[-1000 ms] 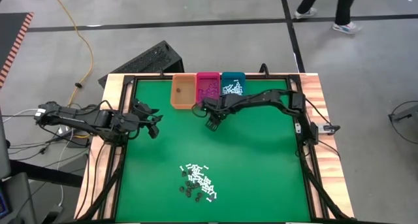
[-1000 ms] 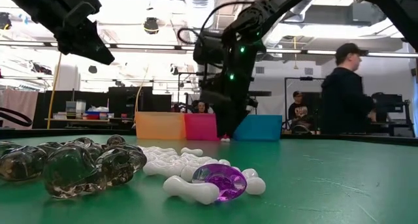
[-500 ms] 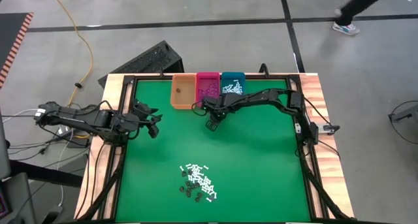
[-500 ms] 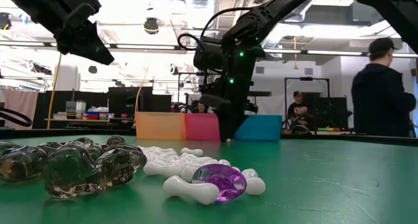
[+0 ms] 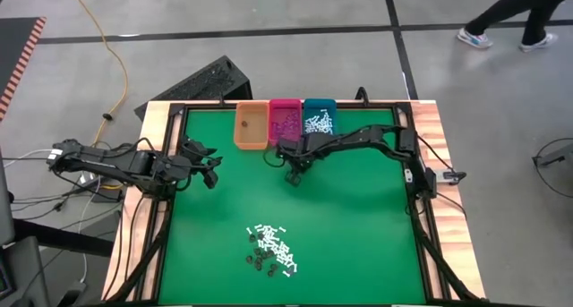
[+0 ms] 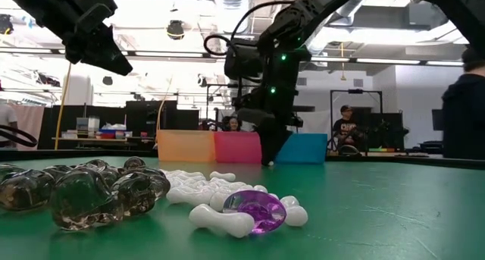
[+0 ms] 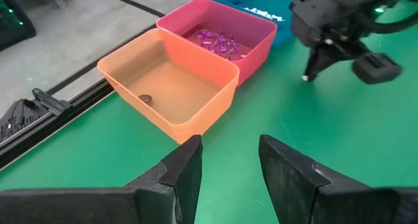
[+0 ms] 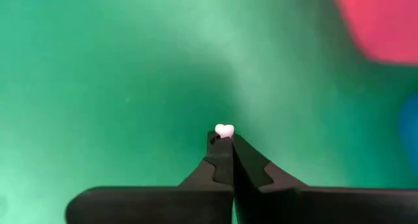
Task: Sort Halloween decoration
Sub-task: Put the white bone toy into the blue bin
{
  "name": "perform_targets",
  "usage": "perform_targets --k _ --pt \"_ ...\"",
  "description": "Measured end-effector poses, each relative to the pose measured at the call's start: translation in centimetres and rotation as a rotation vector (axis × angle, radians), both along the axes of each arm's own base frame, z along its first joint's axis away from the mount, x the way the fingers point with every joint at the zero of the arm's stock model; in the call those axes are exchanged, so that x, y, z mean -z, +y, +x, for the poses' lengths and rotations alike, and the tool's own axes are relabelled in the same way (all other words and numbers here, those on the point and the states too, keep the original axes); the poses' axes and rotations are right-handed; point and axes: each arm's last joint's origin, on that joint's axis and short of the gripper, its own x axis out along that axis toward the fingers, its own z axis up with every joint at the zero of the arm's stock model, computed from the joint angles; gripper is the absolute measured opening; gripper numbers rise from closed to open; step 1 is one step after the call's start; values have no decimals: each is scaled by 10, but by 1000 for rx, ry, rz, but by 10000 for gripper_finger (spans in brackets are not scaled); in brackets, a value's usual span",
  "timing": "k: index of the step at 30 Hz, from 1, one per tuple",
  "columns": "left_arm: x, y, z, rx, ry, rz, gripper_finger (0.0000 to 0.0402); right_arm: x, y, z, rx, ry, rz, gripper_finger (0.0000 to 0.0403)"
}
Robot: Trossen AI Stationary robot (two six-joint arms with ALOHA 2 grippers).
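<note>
Since a second ago my right gripper (image 8: 223, 145) has snapped shut, pinching one white stick (image 8: 224, 130) down on the green desk (image 5: 358, 217) just before the pink bin (image 5: 286, 119). Most pieces (image 5: 271, 248) lie piled near the front. My left gripper (image 7: 228, 165) waits open by the orange bin (image 7: 171, 87).

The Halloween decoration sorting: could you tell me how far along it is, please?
Done: purple bits lie in the pink bin, white ones in the teal bin. In hand: the right end effector pinches a white piece. Left: the mixed pile.
</note>
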Motion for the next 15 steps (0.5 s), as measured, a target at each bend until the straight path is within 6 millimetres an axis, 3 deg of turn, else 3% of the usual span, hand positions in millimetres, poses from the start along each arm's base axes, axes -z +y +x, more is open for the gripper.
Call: perform_targets --k 4,8,15 --pt "0 0 0 -3 -4 -6 144 -16 3 -6 -9 -15 20 15" --pt "0 0 0 -1 -1 -10 144 -49 -1 -19 -15 -57 -11 15" --pt "0 0 0 -2 -3 -12 144 -99 -43 -58 120 -69 -200 15"
